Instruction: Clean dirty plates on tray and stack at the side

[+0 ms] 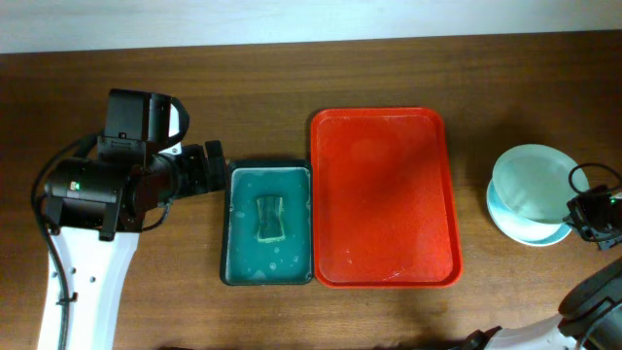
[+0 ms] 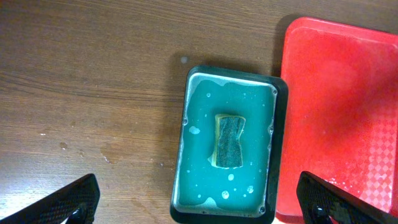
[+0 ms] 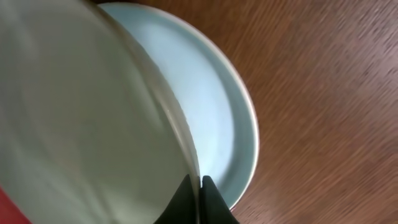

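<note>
Two plates (image 1: 530, 190), far as I can see, sit stacked at 3 o'clock, well off the red tray (image 1: 384, 194) in the middle. The right gripper (image 3: 199, 186) is pinched tight on the rim of the upper plate (image 3: 74, 112). The left gripper (image 2: 199, 200) hangs spread wide, holding nothing, above the green basin (image 2: 283, 124) and sponge (image 2: 229, 140) at the tray's 9 o'clock.

Dark brown wood-grain tabletop (image 1: 292, 97) fills nearly everything, evenly lit. Along its far edge there's a pale strip (image 1: 292, 19), wall or floor, can't tell. A few small pale marks (image 2: 185, 60) dot the wood.
</note>
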Robot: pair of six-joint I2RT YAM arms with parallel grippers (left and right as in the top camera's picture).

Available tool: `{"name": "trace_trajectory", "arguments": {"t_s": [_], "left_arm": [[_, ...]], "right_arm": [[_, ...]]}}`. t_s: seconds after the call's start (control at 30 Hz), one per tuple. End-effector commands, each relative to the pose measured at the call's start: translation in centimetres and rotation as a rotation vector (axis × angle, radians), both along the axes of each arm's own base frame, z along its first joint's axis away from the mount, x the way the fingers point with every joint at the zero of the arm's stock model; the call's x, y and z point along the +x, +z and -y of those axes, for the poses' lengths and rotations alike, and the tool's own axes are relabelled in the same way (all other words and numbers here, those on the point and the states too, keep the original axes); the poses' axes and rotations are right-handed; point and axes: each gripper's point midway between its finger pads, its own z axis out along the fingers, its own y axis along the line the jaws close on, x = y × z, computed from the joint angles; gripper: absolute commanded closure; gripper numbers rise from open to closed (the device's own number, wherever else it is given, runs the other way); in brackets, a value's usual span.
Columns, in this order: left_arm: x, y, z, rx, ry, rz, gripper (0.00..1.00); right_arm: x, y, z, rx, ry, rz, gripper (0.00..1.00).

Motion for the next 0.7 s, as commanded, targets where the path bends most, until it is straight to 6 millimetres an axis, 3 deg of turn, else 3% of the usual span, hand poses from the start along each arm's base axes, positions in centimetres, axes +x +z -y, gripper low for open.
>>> {"name": "trace_trajectory", "arguments": {"t_s": [0.0,0.03,0.13,0.23,0.3,0.37,0.47,0.5,0.53,0.57,0.67], "left_arm": [[0.0,0.7,-0.1,-0.002,0.001,0.023,0.01],[0.0,0.7,-0.1,-0.002,0.001,0.023,0.01],[0.0,0.7,-0.1,-0.002,0.001,0.023,0.01],[0.0,0.7,-0.1,-0.002,0.001,0.023,0.01],[0.0,0.7,-0.1,-0.002,0.001,0.024,0.01],[0.0,0.7,-0.1,-0.002,0.001,0.023,0.01],[0.0,0.7,-0.1,-0.002,0.001,0.023,0.01],[0.0,0.7,-0.1,-0.002,0.001,0.023,0.00],[0.0,0.7,-0.1,-0.002,0.001,0.023,0.01],[0.0,0.7,-0.1,-0.002,0.001,0.023,0.01],[0.0,0.7,-0.1,-0.002,0.001,0.023,0.01]], "right_arm": [[0.1,-0.2,0.0,0.004,-0.002,-0.005,0.69],[1.0,0.2,-1.1,0.053,0.025,0.053,0.61],[3.0,2.4,-3.3,0.077,0.140,0.168,0.61],[5.4,7.8,-7.3,-0.027,0.301,0.290,0.62],[6.4,12.7,-11.8,-0.120,0.456,0.403,0.62],[6.3,17.5,-17.8,-0.206,0.649,0.537,0.62],[3.1,23.8,-27.7,-0.297,0.973,0.770,0.61],[2.1,24.7,-29.2,-0.319,1.028,0.808,0.57],[1.0,25.6,-30.6,-0.352,1.078,0.844,0.44],[0.0,26.4,-31.6,-0.389,1.116,0.871,0.01],[-2.2,27.6,-33.7,-0.402,1.192,0.941,0.02]]}}
